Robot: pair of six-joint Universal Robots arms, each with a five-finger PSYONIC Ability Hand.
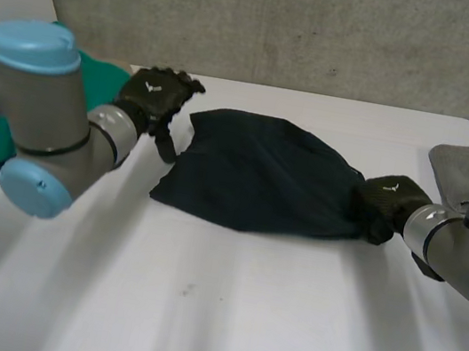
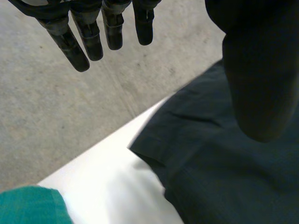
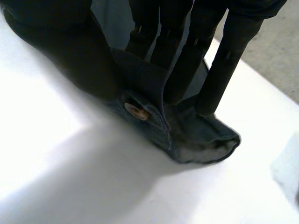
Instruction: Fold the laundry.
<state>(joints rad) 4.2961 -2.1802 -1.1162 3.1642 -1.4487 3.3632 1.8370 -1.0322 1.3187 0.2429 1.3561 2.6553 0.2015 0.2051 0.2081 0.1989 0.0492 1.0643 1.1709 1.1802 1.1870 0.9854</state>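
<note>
One dark garment (image 1: pixel 261 176) lay crumpled mid-surface (image 1: pixel 211 316), and the right hand (image 1: pixel 387 206) was at its right end, fingers (image 3: pixel 224 60) and thumb pinching the edge beside one button (image 3: pixel 136 111). The left hand (image 1: pixel 153 99) hovered at its far left corner, fingers straight and wide, holding nothing. The garment was judged soft, light and limp, best taken at the corners; one green cloth (image 1: pixel 101 86) and one grey cloth (image 1: pixel 452 167) lay beyond.

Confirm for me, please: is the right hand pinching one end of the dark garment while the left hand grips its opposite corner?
Not quite. The left hand is open, its fingers straight and holding nothing beside the dark garment, as the left wrist view shows. The right hand does pinch one end of the garment.
</note>
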